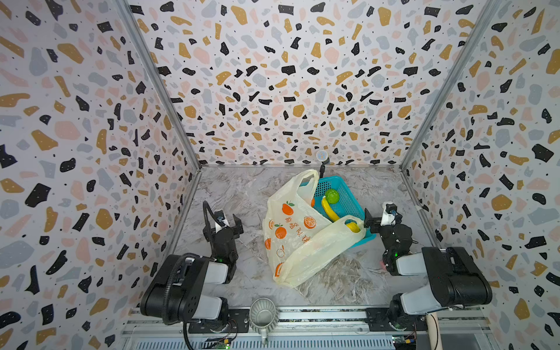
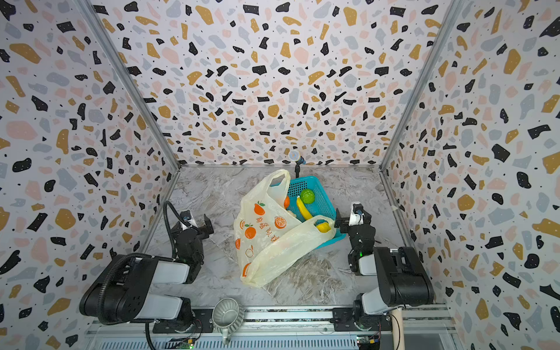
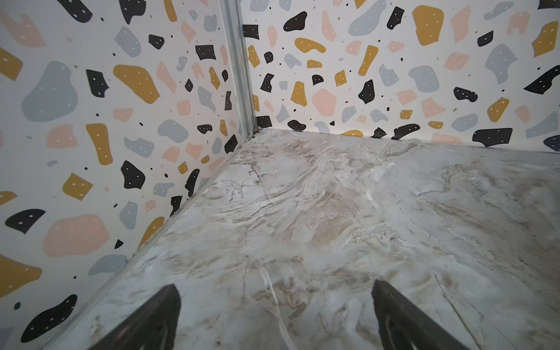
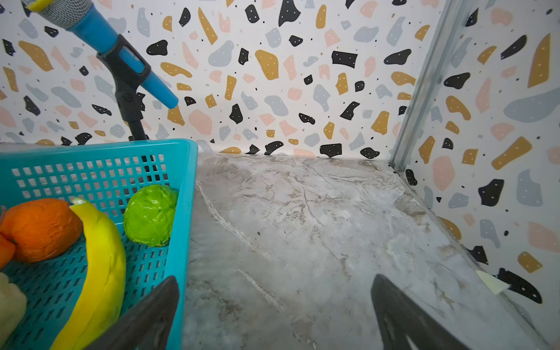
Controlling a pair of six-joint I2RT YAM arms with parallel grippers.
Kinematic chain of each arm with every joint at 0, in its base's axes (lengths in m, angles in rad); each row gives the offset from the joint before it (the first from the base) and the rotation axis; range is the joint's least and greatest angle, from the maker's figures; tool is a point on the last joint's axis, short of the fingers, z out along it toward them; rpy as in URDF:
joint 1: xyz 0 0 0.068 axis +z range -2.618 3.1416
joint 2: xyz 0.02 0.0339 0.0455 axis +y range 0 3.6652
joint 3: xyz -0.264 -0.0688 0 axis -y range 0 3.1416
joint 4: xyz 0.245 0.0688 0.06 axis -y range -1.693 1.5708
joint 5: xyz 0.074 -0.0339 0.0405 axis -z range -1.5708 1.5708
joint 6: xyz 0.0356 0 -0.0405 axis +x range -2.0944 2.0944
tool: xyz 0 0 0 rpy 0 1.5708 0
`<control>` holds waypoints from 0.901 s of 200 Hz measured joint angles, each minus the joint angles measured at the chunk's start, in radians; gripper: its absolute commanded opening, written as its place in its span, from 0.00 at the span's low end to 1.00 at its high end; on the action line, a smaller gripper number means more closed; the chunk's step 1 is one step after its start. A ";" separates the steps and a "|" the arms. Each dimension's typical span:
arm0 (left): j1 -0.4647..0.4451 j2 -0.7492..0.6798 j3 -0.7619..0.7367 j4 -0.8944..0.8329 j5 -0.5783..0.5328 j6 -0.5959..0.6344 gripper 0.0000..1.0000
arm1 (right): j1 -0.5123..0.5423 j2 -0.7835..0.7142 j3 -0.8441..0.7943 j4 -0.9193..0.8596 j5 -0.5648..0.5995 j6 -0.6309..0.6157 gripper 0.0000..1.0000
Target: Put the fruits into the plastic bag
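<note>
The plastic bag, pale yellow with printed oranges, lies crumpled mid-table, and its two handles drape over a teal basket. In the basket lie a green fruit, a banana and an orange fruit. A yellow fruit shows through the nearer handle loop. My left gripper is open over bare table, left of the bag. My right gripper is open and empty beside the basket's right wall.
A blue microphone on a black stand rises behind the basket at the back wall. A grey cup sits on the front rail. Patterned walls close in the left, back and right sides.
</note>
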 measured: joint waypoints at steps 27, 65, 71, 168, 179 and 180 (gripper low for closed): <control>0.000 0.000 0.000 0.000 0.000 0.000 0.99 | -0.002 0.000 0.000 0.000 -0.025 -0.006 0.99; 0.000 0.000 0.000 0.000 0.000 0.000 0.99 | -0.002 0.000 0.000 0.000 -0.039 -0.010 0.99; 0.000 0.000 0.000 0.000 0.000 0.000 0.99 | -0.002 0.000 0.000 0.000 -0.040 -0.010 0.99; 0.000 0.000 0.000 0.000 0.000 0.000 1.00 | -0.002 0.000 0.000 0.000 -0.041 -0.010 0.99; 0.000 0.000 0.000 0.000 0.000 0.000 0.99 | -0.001 0.000 0.000 0.000 -0.041 -0.010 0.99; 0.000 0.000 0.000 0.000 0.000 0.000 0.99 | -0.002 0.000 0.000 0.000 -0.041 -0.010 0.99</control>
